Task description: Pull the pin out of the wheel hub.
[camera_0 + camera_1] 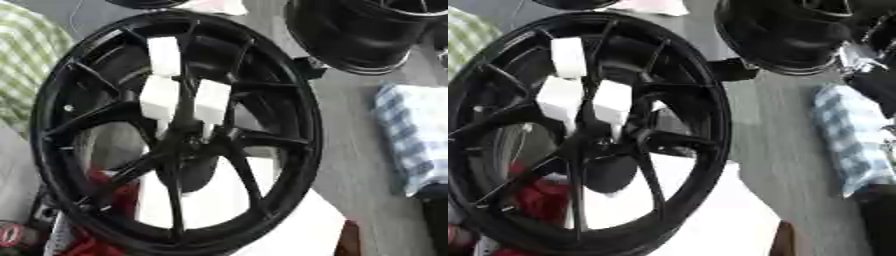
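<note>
One white surface (297,220) nearest, with a red object (109,187) showing low left through the spokes; the wheel (302,150) lies flat over both and fills most of the view; its hub (188,140) sits mid-frame where the spokes meet; three white blocks (162,97) cluster on and just above the hub, and I take one of them to be the pin, which one I can't tell; step in hand reads as the approach, nothing is gripping a block yet; left hand not visible; black-and-silver part at the right edge is probably the right hand (875,82), open or closed I can't tell; next move calls for reaching in to the hub, taking one block and drawing it straight out along its axis, clear of the spokes; open grey floor right of the rim gives approach room; blue-checked cloth (416,135) borders it; green-checked cloth (26,60) at left; second wheel (354,32) far right, near the rim's top edge.
</note>
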Controlling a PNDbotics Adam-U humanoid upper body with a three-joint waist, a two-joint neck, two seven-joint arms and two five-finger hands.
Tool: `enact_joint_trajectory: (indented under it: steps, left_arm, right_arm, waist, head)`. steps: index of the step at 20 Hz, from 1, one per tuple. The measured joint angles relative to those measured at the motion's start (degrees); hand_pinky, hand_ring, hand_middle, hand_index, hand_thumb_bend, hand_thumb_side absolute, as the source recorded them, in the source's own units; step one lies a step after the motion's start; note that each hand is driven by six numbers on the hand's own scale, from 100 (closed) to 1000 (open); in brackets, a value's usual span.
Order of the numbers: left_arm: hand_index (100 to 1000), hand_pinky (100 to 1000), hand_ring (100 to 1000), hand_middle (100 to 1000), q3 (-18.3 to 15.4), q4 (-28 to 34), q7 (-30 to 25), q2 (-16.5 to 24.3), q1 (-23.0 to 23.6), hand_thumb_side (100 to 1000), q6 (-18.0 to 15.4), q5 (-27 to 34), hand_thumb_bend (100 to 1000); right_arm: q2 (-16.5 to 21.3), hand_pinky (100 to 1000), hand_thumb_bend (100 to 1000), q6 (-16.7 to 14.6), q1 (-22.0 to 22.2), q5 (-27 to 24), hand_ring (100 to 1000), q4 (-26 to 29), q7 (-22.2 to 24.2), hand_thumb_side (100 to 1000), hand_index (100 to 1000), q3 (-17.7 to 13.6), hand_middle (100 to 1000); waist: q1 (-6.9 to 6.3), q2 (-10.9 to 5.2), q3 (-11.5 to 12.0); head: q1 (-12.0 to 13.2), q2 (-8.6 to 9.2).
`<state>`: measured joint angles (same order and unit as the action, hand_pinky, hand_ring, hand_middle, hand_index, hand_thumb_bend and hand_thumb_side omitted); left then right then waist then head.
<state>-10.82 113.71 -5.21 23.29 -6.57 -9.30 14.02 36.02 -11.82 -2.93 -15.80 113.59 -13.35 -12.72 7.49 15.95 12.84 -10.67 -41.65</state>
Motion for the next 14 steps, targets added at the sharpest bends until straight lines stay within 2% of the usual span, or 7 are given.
enact_joint_trajectory:
  steps: [10,14]
  left_arm:
    - [781,993,602,602,0.0,0.0,0.0,0.0,0.0,748,0.0,0.0,100]
    - [782,983,602,603,0.0,0.0,0.1,1.0,0.0,712,-0.5,-0.2,100]
  right_arm:
    - [0.0,626,371,0.0,0.2,0.0,638,0.0,0.0,168,681,0.0,528]
    - [0.0,626,369,0.0,0.2,0.0,637,0.0,0.0,168,681,0.0,528]
  waist:
    - [0.07,0.00,0.0]
    - [0.05,0.00,0.0]
  head:
    - [0.0,0.49]
    - [-0.2,0.66]
